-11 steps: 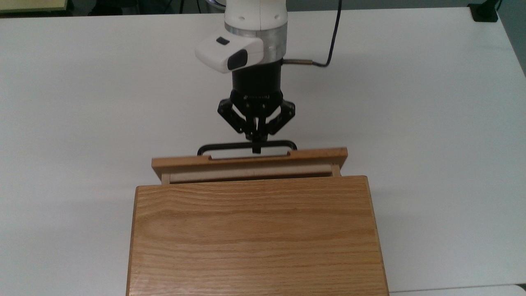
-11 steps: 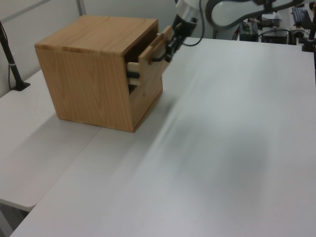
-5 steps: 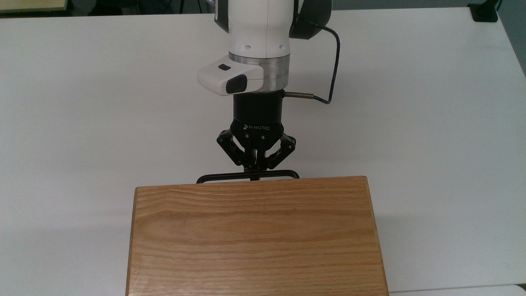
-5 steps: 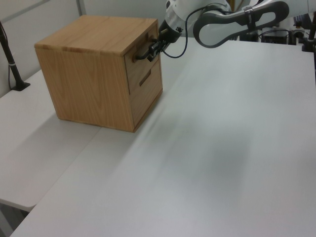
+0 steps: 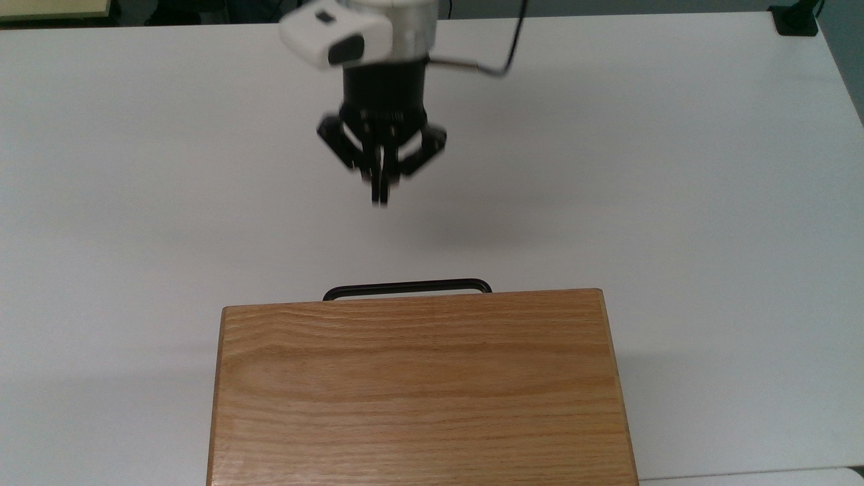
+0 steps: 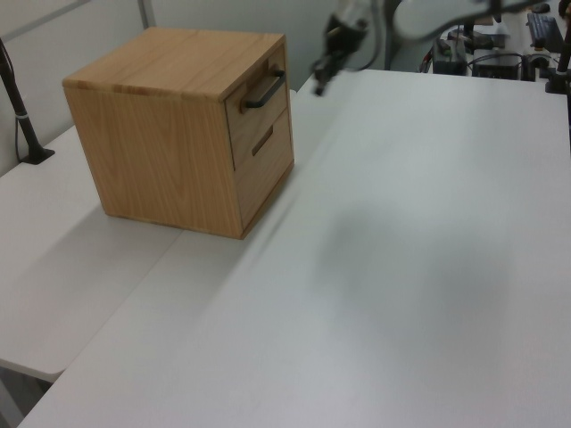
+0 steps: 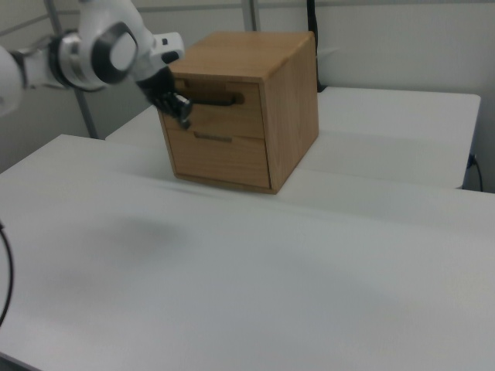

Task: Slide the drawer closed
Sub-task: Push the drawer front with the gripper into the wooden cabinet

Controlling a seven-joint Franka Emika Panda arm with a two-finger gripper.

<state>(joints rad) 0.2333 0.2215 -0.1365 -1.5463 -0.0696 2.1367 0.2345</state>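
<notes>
The drawer (image 6: 260, 104), a light-wood tray with a flat wooden front panel, is now pushed fully into the oak-grained wooden cabinet (image 5: 422, 388), its front flush with the cabinet face where a second ago it stood partly pulled out. Only its thin black bar handle (image 5: 406, 288) is seen jutting past the cabinet's far edge in the top view; in the left view and the right view the upper front panel is seen level with the lower one. The cabinet is set on a plain white table (image 5: 675, 169). The black two-finger gripper (image 5: 381, 192), which half a second ago was pressed against the handle, has been drawn back and raised, and is now held well apart from the handle, above bare table. Its fingers are brought together to a narrow tip, and nothing is held between them. From this, the sliding is judged to be finished and the task to be complete, with only the arm's retreat left.
</notes>
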